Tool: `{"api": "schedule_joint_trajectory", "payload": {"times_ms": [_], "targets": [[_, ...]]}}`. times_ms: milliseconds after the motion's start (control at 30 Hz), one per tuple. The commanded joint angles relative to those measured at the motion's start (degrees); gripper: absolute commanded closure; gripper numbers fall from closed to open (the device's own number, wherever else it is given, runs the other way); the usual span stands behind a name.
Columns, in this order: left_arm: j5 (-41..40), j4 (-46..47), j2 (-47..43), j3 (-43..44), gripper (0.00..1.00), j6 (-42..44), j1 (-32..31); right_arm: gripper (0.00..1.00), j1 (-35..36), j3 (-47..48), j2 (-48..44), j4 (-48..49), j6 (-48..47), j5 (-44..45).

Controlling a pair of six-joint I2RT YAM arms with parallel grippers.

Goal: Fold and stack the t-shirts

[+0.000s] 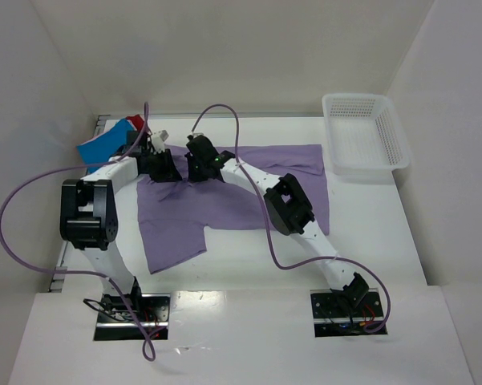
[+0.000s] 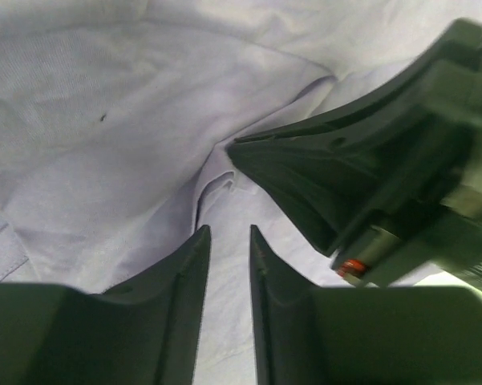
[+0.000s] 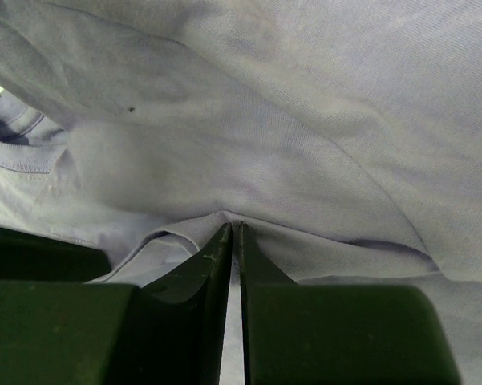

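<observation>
From above, the purple shirt lies spread on the white counter, not yet folded; both arms reach to its far left part, the left pincer and right pincer just beside each other, probably to lift one edge together for a fold; the folded shirts, blue with red showing, sit stacked at the far left corner, partly hidden behind the left arm; the white basket stands well apart at the far right.

On the left wrist view, the left pincer stands narrowly parted over the purple shirt, with nothing clearly caught between its fingers; the right pincer points in from the right, cloth puckering toward its tip.

On the right wrist view, the right pincer is almost closed, seemingly nipping a small ridge of the purple shirt; the collar shows at left; a dark block is cut off and unidentifiable.
</observation>
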Motion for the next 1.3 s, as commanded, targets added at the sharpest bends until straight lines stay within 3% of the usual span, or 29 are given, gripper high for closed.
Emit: {"api": "schedule_joint_trajectory", "payload": {"times_ms": [0,233,533,933,1267], "targets": [[0.44,1.62,2.54,-0.48,0.68,1.03,-0.71,0.87,0.54,2.47,0.47,-0.27,-0.92,0.64],[-2.90,0.56,4.83,-0.48,0.69,0.50,-0.71,0.87,0.54,2.47,0.47,-0.79,-1.45,1.17],[-5.89,0.04,6.59,-0.48,0.69,-0.55,-0.71,0.78,0.54,-0.68,-4.71,-0.09,-1.45,2.75],[-6.95,0.04,7.64,-1.00,0.69,-1.61,-0.71,0.50,0.54,-13.51,-14.47,2.55,-1.98,5.74],[-6.42,0.04,7.64,-1.00,0.69,-1.61,-0.71,0.50,0.54,-18.27,-16.14,5.45,-1.98,4.07]]}}
